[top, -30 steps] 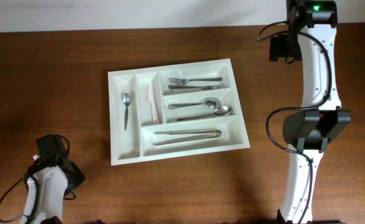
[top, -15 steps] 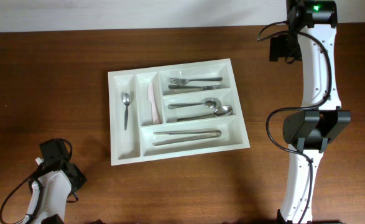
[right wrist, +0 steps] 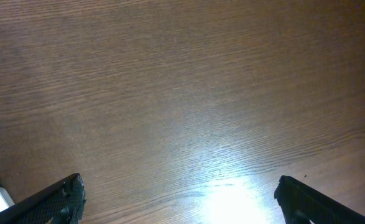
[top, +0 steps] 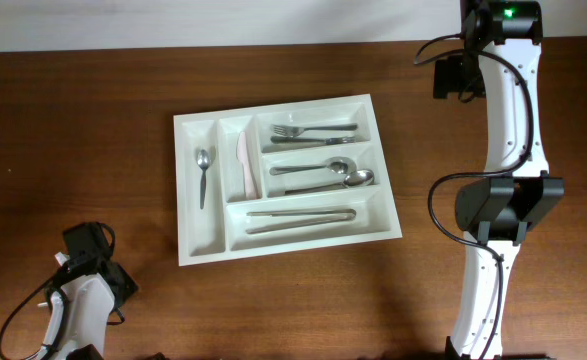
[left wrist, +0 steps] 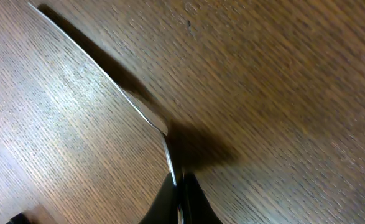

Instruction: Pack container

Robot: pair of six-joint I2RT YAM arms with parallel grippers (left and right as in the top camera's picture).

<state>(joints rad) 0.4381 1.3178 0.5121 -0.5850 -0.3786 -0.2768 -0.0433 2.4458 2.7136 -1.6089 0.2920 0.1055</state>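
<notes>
Container (top: 202, 236) lies between the claws, left claw (left wrist: 179, 184) pinching a thin metal utensil (left wrist: 142, 111), right claw (right wrist: 179, 182) spread wide.

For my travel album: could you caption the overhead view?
White tray of cutlery on a wooden table, between left arm and right arm.

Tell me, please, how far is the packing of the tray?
Done: the container holds a small spoon, a fork and other cutlery. In hand: the left claw is shut on a thin metal utensil, apart from the container. Left: bringing that piece into the container. The right claw is open and empty.
</notes>
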